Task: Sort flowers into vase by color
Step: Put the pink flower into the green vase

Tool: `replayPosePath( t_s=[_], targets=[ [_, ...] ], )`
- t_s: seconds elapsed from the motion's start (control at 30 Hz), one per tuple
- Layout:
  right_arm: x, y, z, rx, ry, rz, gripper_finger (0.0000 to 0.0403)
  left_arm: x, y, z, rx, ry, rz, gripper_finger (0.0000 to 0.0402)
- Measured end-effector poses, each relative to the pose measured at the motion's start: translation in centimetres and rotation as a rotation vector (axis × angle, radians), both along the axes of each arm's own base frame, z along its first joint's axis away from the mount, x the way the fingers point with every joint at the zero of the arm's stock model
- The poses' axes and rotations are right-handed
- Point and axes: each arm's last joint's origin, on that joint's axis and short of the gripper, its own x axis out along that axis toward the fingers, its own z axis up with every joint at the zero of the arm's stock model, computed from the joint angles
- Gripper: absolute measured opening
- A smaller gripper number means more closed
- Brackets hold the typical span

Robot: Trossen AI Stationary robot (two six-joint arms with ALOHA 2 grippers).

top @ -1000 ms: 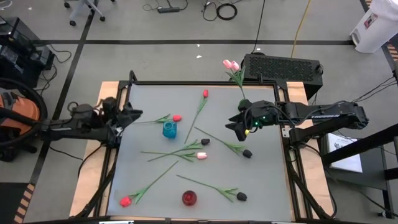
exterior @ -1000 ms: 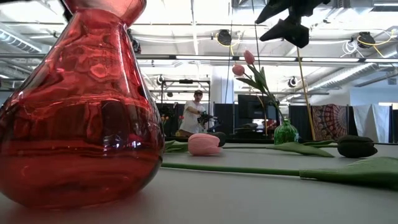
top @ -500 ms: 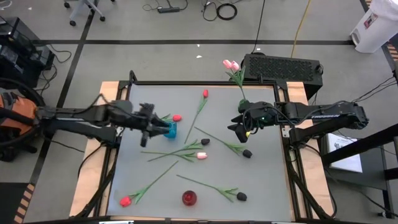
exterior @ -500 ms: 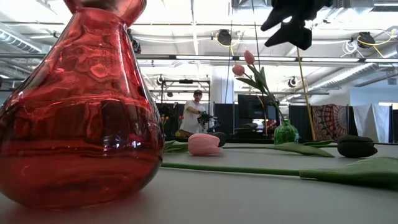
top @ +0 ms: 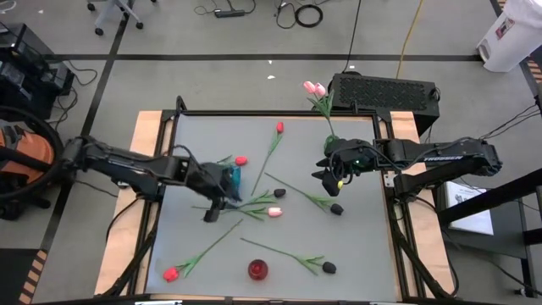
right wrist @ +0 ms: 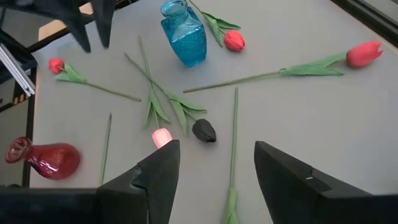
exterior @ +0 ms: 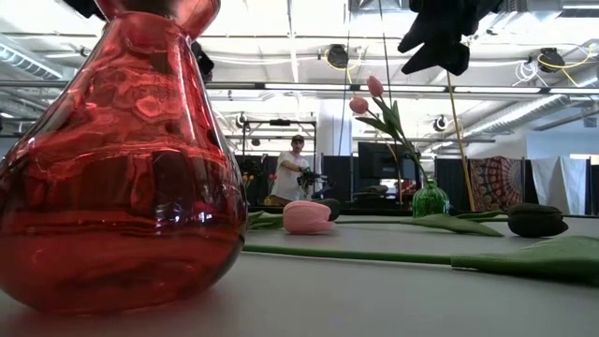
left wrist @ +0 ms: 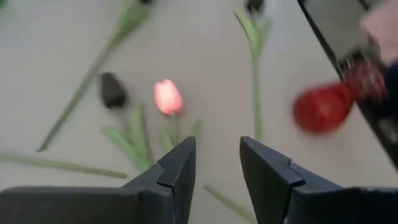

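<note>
So the pink tulip (top: 273, 212) is lying mid-table, stem running off toward 9 o'clock. My left gripper (top: 212, 210) sits right over that stem end, jaws apart, nothing held. Right gripper (top: 323, 175) hangs off at 2 o'clock, also open, farther away, so it's lefty's grab.
</note>
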Motion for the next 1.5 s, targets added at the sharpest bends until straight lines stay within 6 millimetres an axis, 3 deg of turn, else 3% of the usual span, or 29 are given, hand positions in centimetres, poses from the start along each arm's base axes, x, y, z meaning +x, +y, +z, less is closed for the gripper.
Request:
replayPosePath(
  t_s=[0.2,0.7,1.1,1.5],
  targets=[
    [0.0,0.0,0.0,-0.002,0.000,0.001,0.0199,0.8,-1.5,-1.6,0.068,0.044,-0.036,0.0132],
    [0.0,0.0,0.0,-0.047,0.006,0.040,0.0199,3.6,-0.5,-5.3,0.021,0.155,0.124,0.0132],
    [0.0,0.0,0.0,-0.077,0.011,0.066,0.0199,4.9,-0.7,-8.7,0.044,0.238,0.140,0.0132],
    [0.0,0.0,0.0,-0.079,0.010,0.067,0.0199,5.0,-0.5,-9.4,0.089,0.263,0.175,0.0132]
  ],
)
